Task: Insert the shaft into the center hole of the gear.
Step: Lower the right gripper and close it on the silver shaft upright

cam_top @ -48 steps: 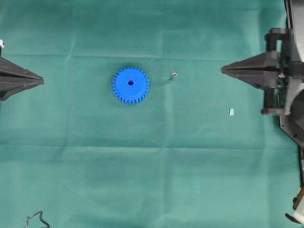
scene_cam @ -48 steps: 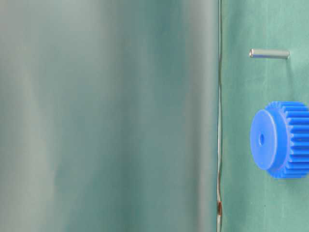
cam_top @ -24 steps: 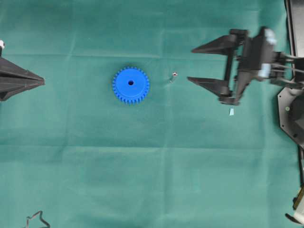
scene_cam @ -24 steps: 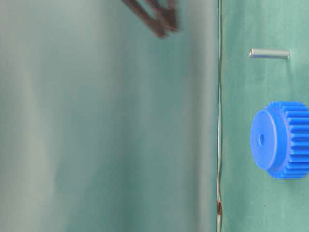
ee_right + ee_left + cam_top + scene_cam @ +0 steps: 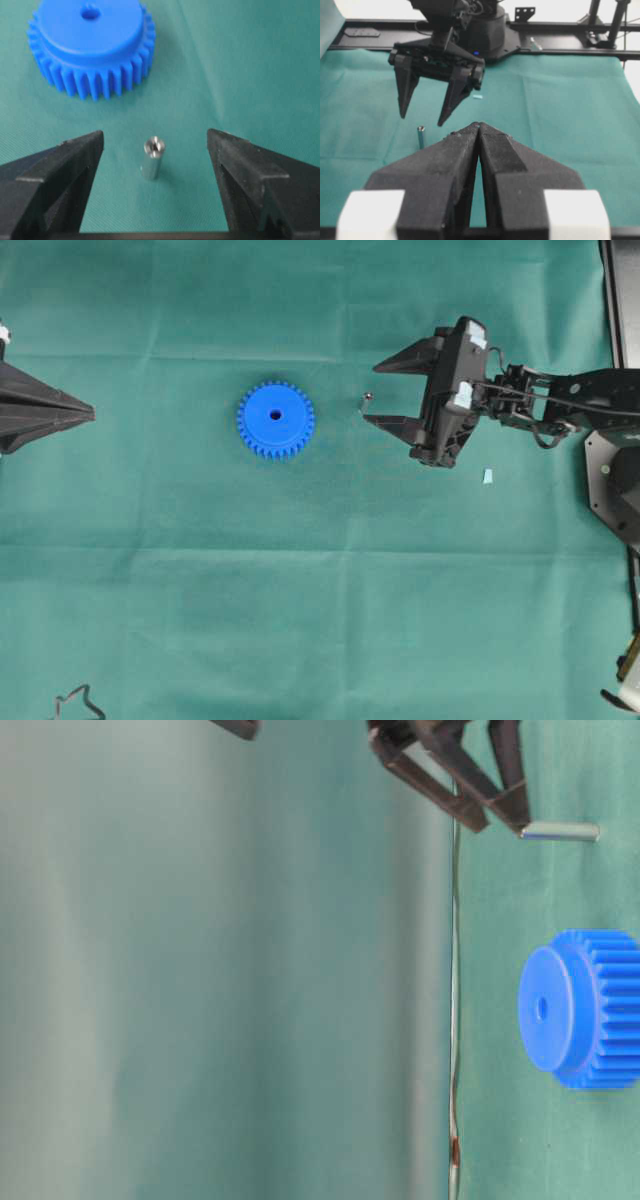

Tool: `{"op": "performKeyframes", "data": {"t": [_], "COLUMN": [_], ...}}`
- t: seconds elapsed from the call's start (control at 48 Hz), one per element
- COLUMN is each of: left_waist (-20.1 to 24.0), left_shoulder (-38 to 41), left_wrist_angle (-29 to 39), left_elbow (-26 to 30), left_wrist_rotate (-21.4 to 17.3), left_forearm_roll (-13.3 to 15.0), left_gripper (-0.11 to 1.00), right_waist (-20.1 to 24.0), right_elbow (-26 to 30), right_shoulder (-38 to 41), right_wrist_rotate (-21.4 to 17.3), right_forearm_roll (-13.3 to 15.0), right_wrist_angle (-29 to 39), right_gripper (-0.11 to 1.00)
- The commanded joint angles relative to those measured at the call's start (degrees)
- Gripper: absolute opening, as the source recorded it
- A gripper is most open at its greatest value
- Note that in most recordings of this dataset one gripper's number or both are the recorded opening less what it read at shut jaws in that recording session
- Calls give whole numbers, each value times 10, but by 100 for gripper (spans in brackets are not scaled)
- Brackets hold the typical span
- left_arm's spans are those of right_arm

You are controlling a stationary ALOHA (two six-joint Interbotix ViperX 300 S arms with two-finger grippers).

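You see a table covered with a green cloth (image 5: pixel 300 620), which has soft fold lines across it. At the far side, in the left wrist view, a black frame (image 5: pixel 560 30) runs along the edge of the cloth, with a bright background behind it. No container is on the surface, so nothing lies inside anything.

The gear (image 5: pixel 275 419) lies flat on the cloth, a little left of the middle in the overhead view, with its raised hub up. The center hole (image 5: pixel 275 415) is dark and nothing is in it. The shaft (image 5: pixel 366 401) stands upright on the cloth, to the right of the gear and apart from it. In the right wrist view you look at its shiny top end (image 5: pixel 152 146).

The right gripper (image 5: pixel 368 393) has its jaws spread wide. The shaft stands between the two fingers, near their tips, and neither finger touches it in the right wrist view. The left gripper (image 5: pixel 90 414) stays at the left edge of the overhead view, far from the gear, and its two fingers are pressed together with nothing between them.

A small pale blue scrap (image 5: pixel 487 476) lies on the cloth just beside the right arm. At the lower left corner of the overhead view there is a thin bent wire shape (image 5: pixel 78 702).
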State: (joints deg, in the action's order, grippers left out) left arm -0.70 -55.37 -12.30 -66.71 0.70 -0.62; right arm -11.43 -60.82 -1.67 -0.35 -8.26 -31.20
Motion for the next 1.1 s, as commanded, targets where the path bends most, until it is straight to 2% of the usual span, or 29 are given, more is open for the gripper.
{"op": "performKeyframes", "data": {"t": [0.0,0.271,0.437,0.499,0.645,0.728,1.082], "left_waist": [-1,-1,-1,-2,-1,-2,-2], "left_shoulder": [4,4,4,4,4,4,4], "left_wrist_angle": [2,5,5,5,5,6,10], "left_elbow": [14,14,14,14,14,14,14], "left_wrist_rotate": [0,1,1,1,1,1,2], "left_forearm_roll": [-2,-2,-2,-2,-2,-2,-2], "left_gripper": [0,0,0,0,0,0,0], "right_waist": [-1,-1,0,2,8,10,10], "right_elbow": [10,15,16,17,24,26,26], "right_shoulder": [6,23,23,24,27,28,25], "right_wrist_rotate": [-1,-1,-1,-1,1,2,2], "right_forearm_roll": [-7,-8,-7,-7,-4,-4,-4], "right_wrist_angle": [-10,-16,-13,-11,4,15,19], "right_gripper": [84,83,74,65,30,16,16]}}
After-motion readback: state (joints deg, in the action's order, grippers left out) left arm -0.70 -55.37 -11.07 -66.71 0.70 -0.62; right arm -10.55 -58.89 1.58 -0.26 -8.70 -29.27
